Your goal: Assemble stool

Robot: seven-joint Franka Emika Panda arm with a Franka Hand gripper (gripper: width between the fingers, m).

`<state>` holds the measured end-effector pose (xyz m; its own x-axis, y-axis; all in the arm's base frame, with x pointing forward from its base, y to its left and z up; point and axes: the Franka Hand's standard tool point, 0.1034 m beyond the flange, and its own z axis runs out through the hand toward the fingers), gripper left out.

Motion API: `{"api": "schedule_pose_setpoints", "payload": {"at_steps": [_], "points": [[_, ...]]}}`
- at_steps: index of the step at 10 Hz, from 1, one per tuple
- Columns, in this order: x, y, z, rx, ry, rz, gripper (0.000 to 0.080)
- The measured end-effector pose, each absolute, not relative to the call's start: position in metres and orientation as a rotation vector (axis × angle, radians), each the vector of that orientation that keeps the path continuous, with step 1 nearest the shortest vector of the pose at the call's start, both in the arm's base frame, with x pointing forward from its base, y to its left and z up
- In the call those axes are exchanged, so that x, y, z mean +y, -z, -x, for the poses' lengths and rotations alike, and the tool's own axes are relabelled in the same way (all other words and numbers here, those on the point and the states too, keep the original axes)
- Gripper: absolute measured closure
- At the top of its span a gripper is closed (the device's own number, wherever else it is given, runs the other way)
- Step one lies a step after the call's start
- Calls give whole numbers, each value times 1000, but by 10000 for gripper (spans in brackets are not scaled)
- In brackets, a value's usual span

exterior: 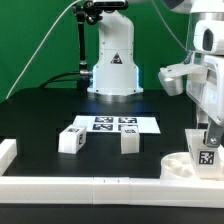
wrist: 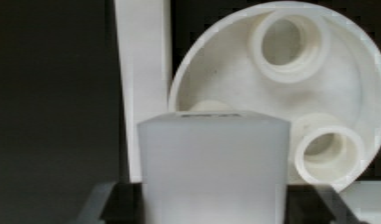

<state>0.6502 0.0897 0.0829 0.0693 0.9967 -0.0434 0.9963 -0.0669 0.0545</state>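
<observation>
My gripper (exterior: 207, 141) is at the exterior view's right, shut on a white blocky stool leg (exterior: 206, 148) with a black-and-white tag. It holds the leg upright in the round white disc seat (exterior: 181, 164). In the wrist view the leg (wrist: 215, 165) fills the space between my dark fingers (wrist: 119, 200), and the seat (wrist: 276, 90) lies beyond it with two round holes showing. Two more white legs (exterior: 70, 138) (exterior: 129, 140) lie on the black table in front of the marker board.
The marker board (exterior: 112, 124) lies flat at the table's middle. A white rail (exterior: 90, 185) runs along the front edge, with a white block (exterior: 7, 152) at its left end. The robot base (exterior: 113, 70) stands behind.
</observation>
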Motion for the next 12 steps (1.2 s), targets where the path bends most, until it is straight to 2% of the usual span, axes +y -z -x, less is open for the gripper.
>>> {"api": "schedule_pose_setpoints", "payload": {"at_steps": [1, 4, 10, 12], "points": [[90, -83, -650, 2082, -9, -2261, 461], [88, -82, -647, 1496, -26, -2742, 461], [89, -81, -646, 886, -31, -3008, 461], [87, -80, -645, 488, -67, -3141, 461]]}}
